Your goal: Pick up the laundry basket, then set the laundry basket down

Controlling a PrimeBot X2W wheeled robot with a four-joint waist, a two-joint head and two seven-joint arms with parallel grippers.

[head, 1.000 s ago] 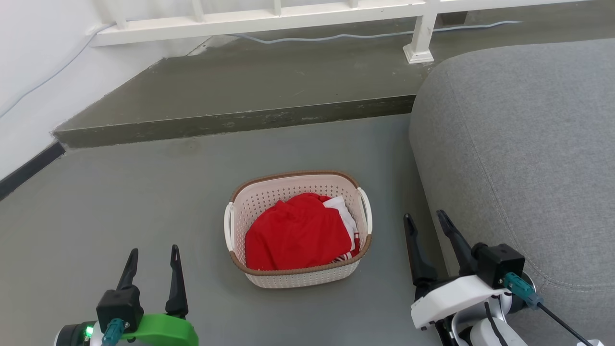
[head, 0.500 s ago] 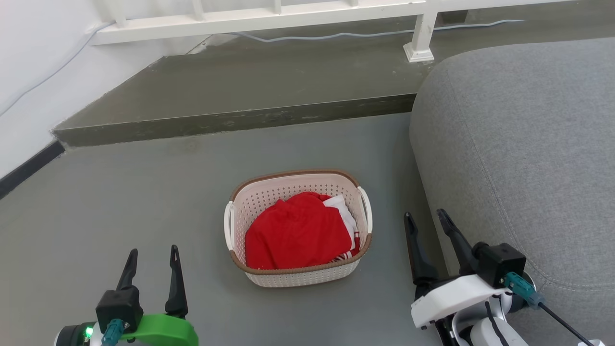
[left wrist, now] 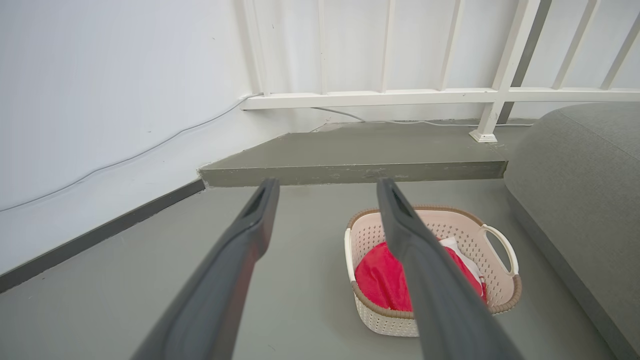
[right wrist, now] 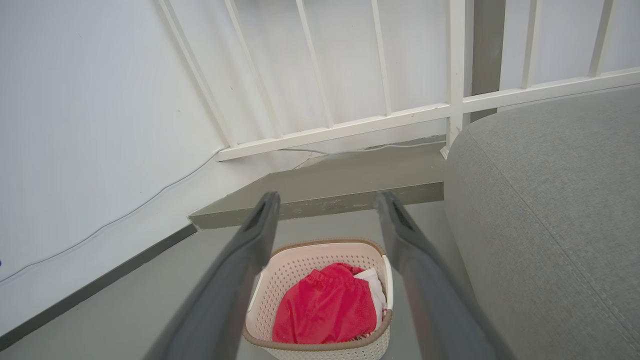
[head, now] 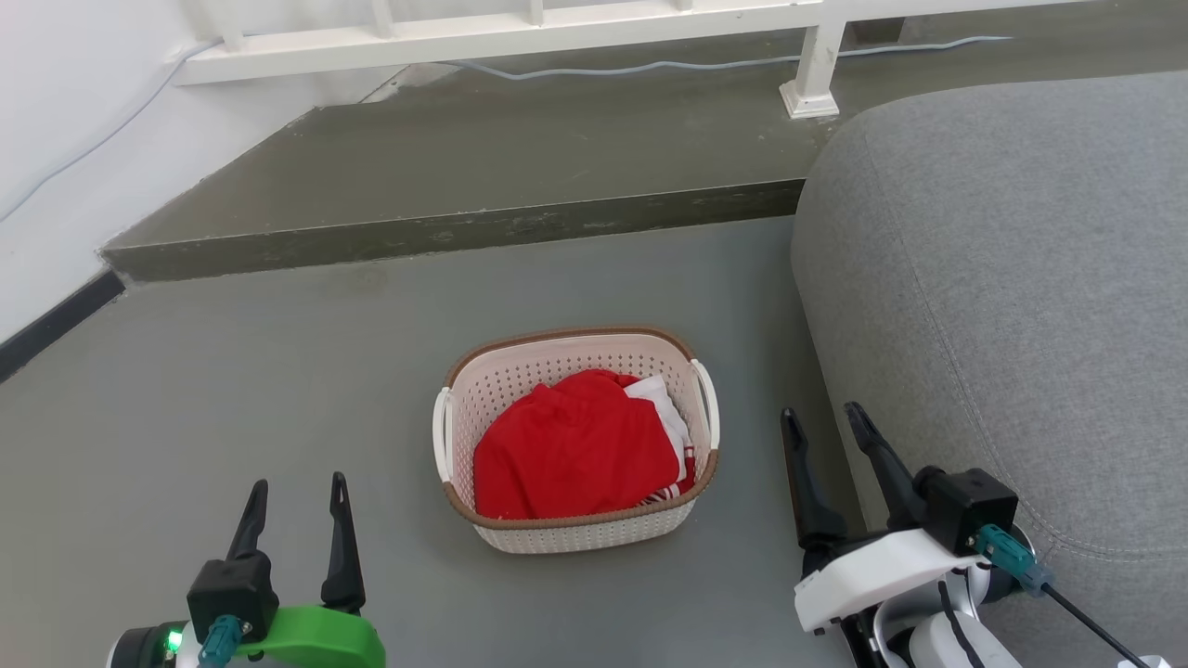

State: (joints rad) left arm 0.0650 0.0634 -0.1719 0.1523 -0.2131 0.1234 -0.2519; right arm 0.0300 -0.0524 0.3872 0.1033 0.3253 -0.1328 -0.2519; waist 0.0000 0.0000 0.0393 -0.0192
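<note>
Closest in, in the head view, the left claw point(head: 299, 480) sits at 7 o'clock and the right claw point(head: 820, 411) at 5 o'clock, each with its two dark fingers spread apart and holding nothing. Between them and a little further out, the laundry basket point(head: 575, 536) stands upright on the grey floor point(head: 278, 371), nearer the right claw than the left and touching neither. A red garment point(head: 571, 455) lies in it, with a white cloth point(head: 661, 404) toward its 2 o'clock corner. A grey sofa point(head: 1002, 278) is at its 3 o'clock. Farther off, at 12 o'clock, a raised step point(head: 464, 167) carries a white railing point(head: 520, 37)
</note>
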